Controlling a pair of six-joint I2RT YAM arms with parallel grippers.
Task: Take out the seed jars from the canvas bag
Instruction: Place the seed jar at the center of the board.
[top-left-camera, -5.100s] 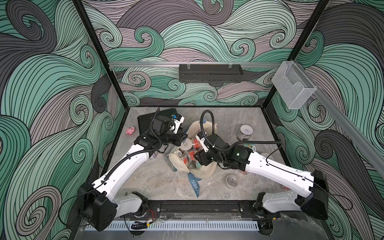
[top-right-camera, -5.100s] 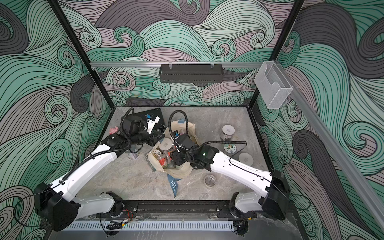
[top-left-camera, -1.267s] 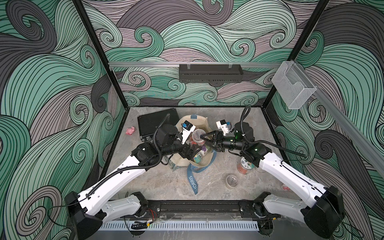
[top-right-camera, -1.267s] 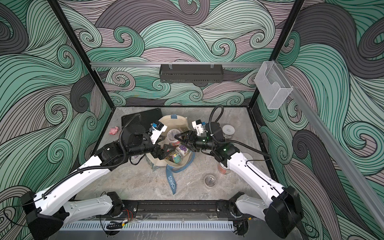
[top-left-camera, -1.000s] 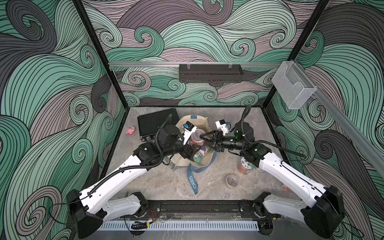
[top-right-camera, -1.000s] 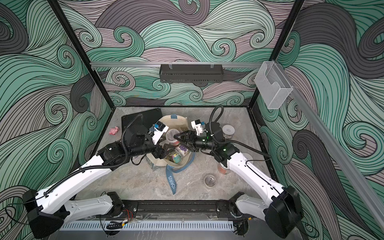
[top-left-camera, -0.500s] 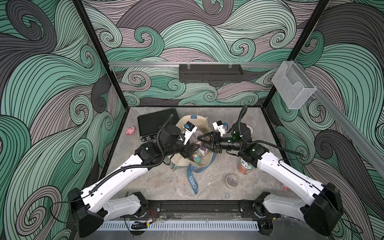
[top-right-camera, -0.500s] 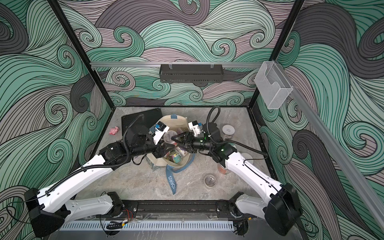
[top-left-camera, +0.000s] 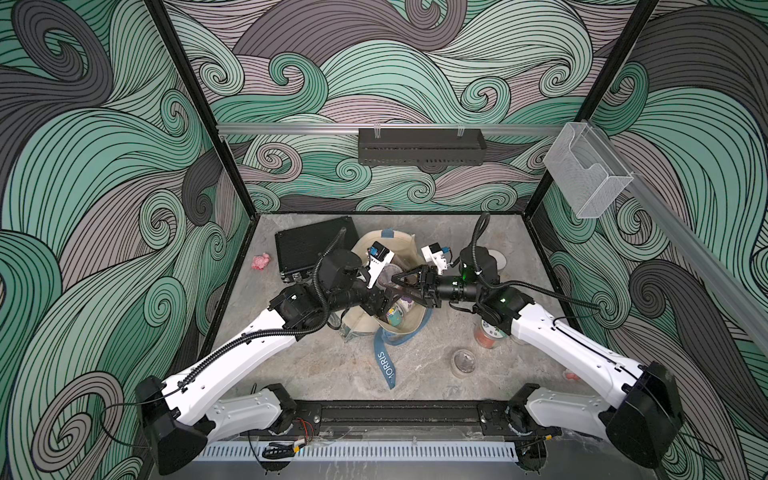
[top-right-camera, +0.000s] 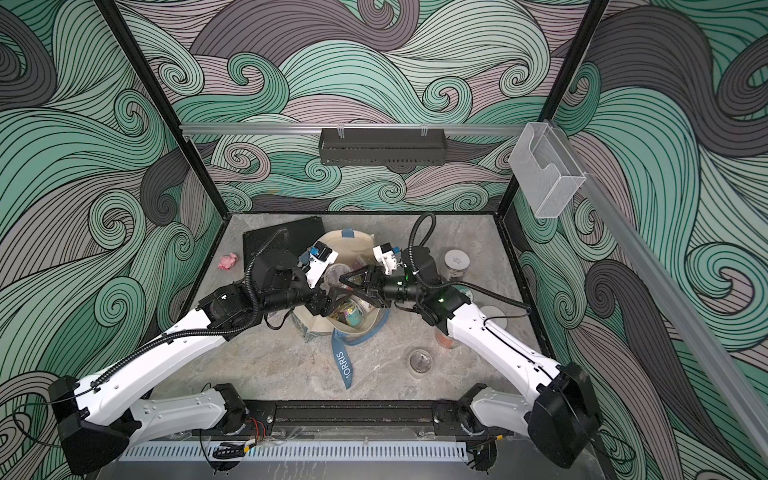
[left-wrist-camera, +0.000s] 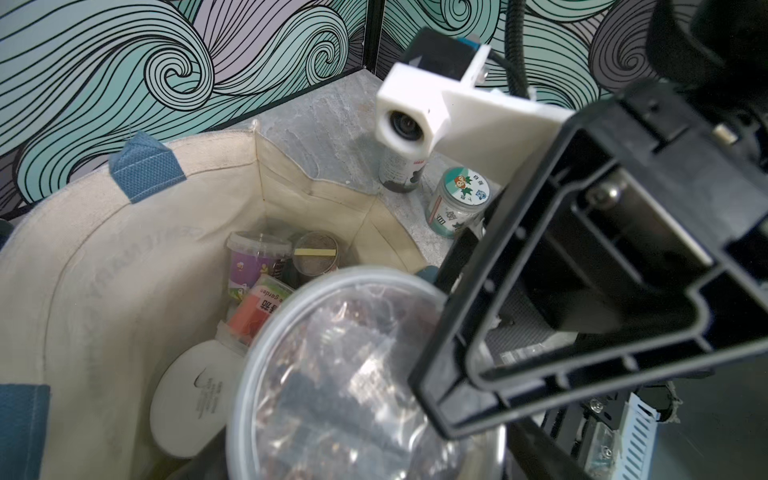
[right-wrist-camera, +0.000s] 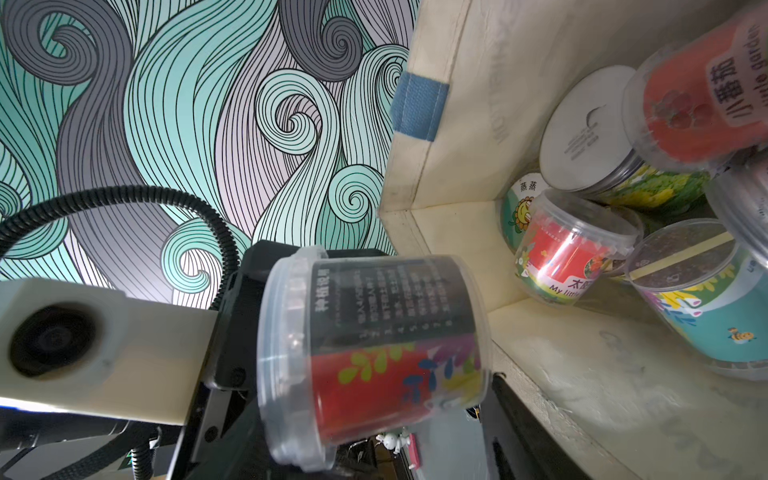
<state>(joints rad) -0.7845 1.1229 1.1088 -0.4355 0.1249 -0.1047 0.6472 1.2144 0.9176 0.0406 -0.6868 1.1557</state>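
1. Across the grey desk (top-left-camera: 332, 365), the left arm (top-left-camera: 249, 349) and the right arm (top-left-camera: 557, 336) are reaching inward from the near corners, their wrists meeting head-on above the canvas bag (top-left-camera: 405, 247).
2. Mid-desk, the canvas bag is standing open with its blue strap (top-left-camera: 384, 365) trailing toward the near edge. Seed jars (right-wrist-camera: 569, 253) are lying jumbled inside it, among them a white-lidded jar (left-wrist-camera: 191, 399).
3. Beside the bag, on the right arm's side, a sticker-lidded jar (left-wrist-camera: 459, 195) and a dark-filled jar (left-wrist-camera: 401, 176) are standing on the desk.
4. Over the bag's mouth, a small seed jar (right-wrist-camera: 374, 345) is hanging roughly upright, its clear lid facing up.
5. The right tool (top-left-camera: 402, 286) is gripping this small seed jar, with one finger (left-wrist-camera: 515, 224) lying against its side.
6. The left tool (top-left-camera: 384, 303) is sitting close by the jar. Its jaws are apart.
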